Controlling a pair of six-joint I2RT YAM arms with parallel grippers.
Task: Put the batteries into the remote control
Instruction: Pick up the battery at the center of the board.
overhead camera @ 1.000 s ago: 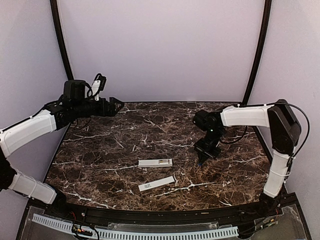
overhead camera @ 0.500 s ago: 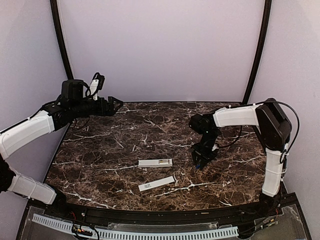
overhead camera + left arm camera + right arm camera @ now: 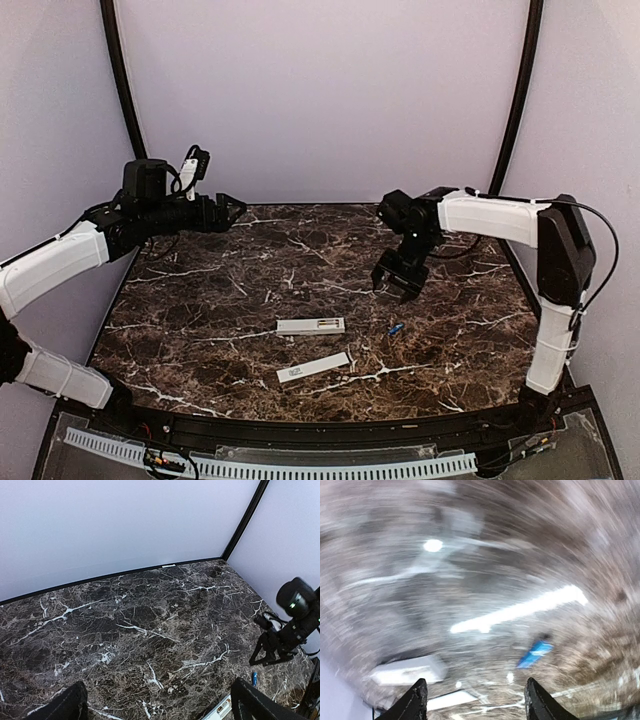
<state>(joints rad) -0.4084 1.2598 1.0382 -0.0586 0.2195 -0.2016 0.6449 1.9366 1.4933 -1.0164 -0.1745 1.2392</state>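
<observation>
Battery (image 3: 396,328), small and blue, lay on the dark marble table (image 3: 200,320) to the right of the remote control (image 3: 311,325), clear of it, as seen from above. The right gripper (image 3: 398,284) hung beyond the remote and to its right, jaws spread wide and holding nothing. The left gripper (image 3: 238,210) was held well beyond the remote to its left, jaws likewise wide apart and empty. A flat white strip (image 3: 313,367) lay just on the remote's near side.

Jaws spread on both: left arm (image 3: 60,262) raised at back, right arm (image 3: 490,216) bent downward.
</observation>
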